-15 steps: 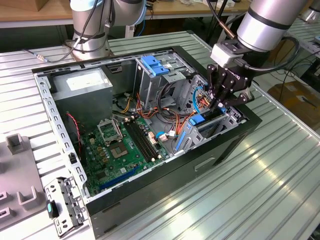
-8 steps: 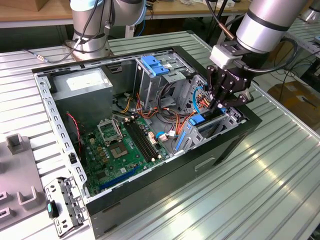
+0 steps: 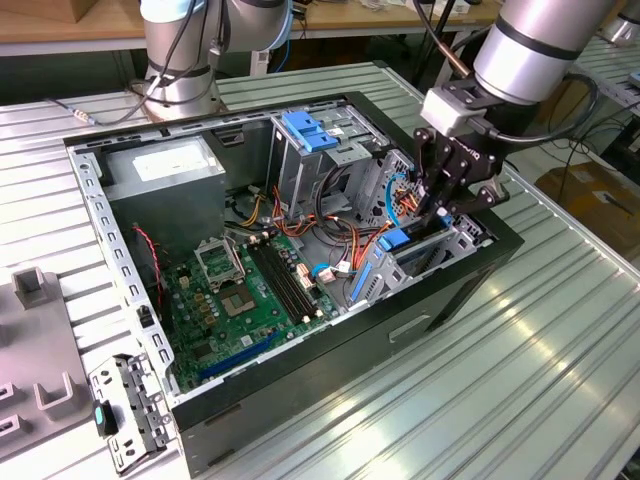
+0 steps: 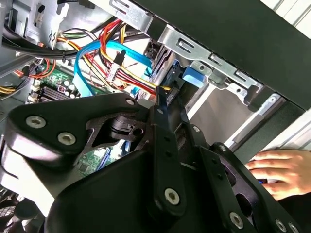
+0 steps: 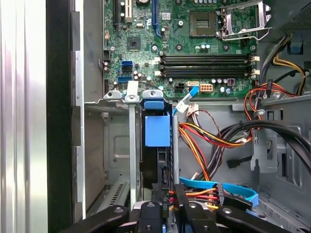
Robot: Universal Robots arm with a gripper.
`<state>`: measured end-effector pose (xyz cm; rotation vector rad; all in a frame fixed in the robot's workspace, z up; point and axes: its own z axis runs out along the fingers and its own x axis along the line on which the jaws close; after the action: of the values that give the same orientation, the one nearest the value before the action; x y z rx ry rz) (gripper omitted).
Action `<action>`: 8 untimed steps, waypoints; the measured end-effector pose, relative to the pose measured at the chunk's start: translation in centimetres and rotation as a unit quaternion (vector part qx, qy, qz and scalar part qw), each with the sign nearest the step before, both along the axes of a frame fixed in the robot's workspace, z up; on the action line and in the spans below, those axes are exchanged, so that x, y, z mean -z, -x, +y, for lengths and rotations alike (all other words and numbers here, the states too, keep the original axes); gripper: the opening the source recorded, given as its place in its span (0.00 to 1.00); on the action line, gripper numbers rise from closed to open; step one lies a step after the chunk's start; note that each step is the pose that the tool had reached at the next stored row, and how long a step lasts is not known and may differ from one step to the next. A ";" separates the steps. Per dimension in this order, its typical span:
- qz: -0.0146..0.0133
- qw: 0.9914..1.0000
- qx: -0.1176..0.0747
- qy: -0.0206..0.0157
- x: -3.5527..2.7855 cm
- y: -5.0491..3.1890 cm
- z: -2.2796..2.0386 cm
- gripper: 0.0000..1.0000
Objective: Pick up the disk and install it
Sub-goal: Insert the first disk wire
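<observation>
Black linkages of your tool (image 5: 167,206) sat nearest, fingers slightly apart at the disk (image 5: 156,160). It stood on edge in the drive bay (image 3: 430,255), its blue rail uppermost. Beyond, at twelve o'clock, lay the green motherboard (image 5: 194,53).

No print on any surface here is legible.

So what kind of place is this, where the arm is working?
Probably a robotics lab or workshop bench: an opened computer case lies on a ribbed metal table, the gripper reaches into its drive bay, and desks stand behind.
</observation>
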<state>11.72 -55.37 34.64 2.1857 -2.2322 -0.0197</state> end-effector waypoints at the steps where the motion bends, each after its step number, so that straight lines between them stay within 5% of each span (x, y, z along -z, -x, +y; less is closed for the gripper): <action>1: 0.000 1.000 0.000 0.000 -0.20 0.00 0.00 0.24; 8: 0.000 1.000 0.000 0.000 -0.60 -0.01 0.00 0.24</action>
<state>11.72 -55.36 35.25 2.1857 -2.2322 -0.0198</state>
